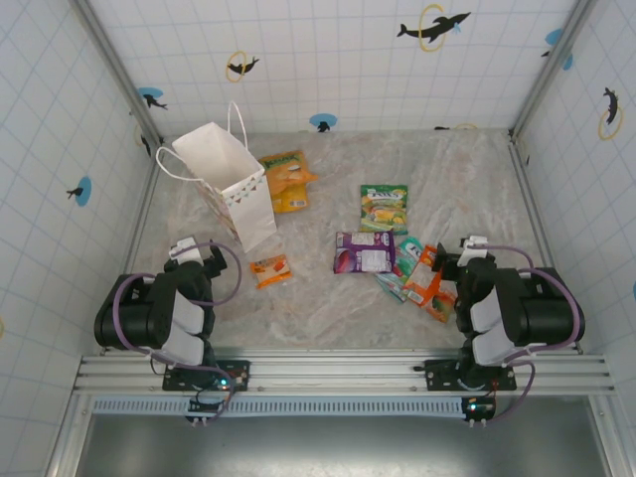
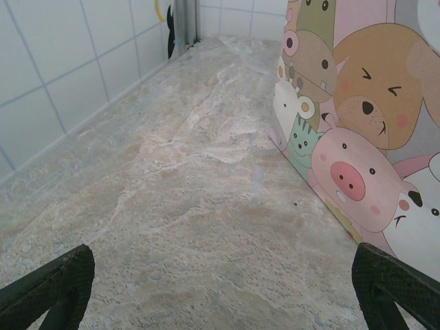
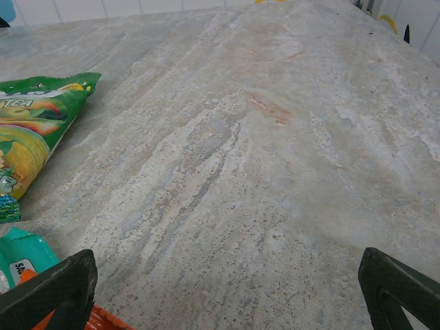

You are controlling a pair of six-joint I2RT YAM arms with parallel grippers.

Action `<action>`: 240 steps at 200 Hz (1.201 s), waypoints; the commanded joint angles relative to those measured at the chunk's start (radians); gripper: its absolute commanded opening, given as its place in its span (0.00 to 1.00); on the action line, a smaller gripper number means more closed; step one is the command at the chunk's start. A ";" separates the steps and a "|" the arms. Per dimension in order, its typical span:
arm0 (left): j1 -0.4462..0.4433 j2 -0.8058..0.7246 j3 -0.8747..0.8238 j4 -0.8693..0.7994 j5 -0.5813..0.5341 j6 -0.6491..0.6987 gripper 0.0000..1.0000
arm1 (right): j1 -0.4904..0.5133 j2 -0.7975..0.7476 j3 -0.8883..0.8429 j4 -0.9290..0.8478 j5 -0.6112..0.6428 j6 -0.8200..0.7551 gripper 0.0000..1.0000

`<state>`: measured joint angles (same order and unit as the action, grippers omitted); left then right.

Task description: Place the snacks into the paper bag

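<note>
The paper bag (image 1: 224,189) is standing at far left (tall, probably light), so the left gripper (image 1: 196,254), sitting just beside it, could be knocking it over. Both it and the right gripper (image 1: 465,253) are gaping wide, holding nothing. The snacks (image 1: 364,252) are lying scattered nearby; flat glossy packets may be slipping.

— Where's the bag?
— The tall white paper bag (image 1: 224,184) with thin loop handles stands upright at the back left. Its mouth is open, and one side carries printed cartoon animals.
— And the snacks?
— All lying flat, outside it. A glossy orange-yellow packet (image 1: 288,179) is just beside the bag's right side, and a small orange packet (image 1: 269,269) sits nearer than the bag. A green packet (image 1: 384,207) lies mid-right, with a purple packet (image 1: 365,252) just nearer. A teal packet (image 1: 405,266) and a bright orange packet (image 1: 429,290) overlap at the purple one's right.
</note>
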<state>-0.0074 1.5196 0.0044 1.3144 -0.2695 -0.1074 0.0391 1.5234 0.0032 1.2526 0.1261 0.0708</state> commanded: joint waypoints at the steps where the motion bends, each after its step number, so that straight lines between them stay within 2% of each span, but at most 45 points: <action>1: -0.004 -0.004 -0.023 0.007 0.006 0.009 0.98 | -0.003 -0.005 -0.005 0.006 -0.002 0.003 1.00; 160: -0.003 -0.028 -0.028 0.012 -0.006 0.011 0.98 | -0.002 -0.020 0.000 -0.001 -0.001 0.001 1.00; 174: -0.004 -0.100 -0.005 -0.097 -0.024 0.000 0.98 | 0.004 -0.087 0.023 -0.082 -0.001 -0.011 1.00; 209: -0.005 -0.303 0.126 -0.581 -0.051 -0.094 0.95 | -0.003 -0.275 0.229 -0.632 0.017 0.103 1.00; 225: -0.006 -0.390 0.180 -0.773 -0.033 -0.152 0.91 | -0.010 -0.320 0.329 -0.836 -0.055 0.146 1.00; 240: -0.006 -0.452 0.248 -0.969 0.023 -0.212 0.86 | -0.012 -0.357 0.396 -0.944 -0.157 0.173 1.00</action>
<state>-0.0074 1.1519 0.1596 0.7448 -0.2974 -0.2111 0.0345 1.2270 0.2928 0.6380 0.0933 0.1623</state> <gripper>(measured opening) 0.894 0.998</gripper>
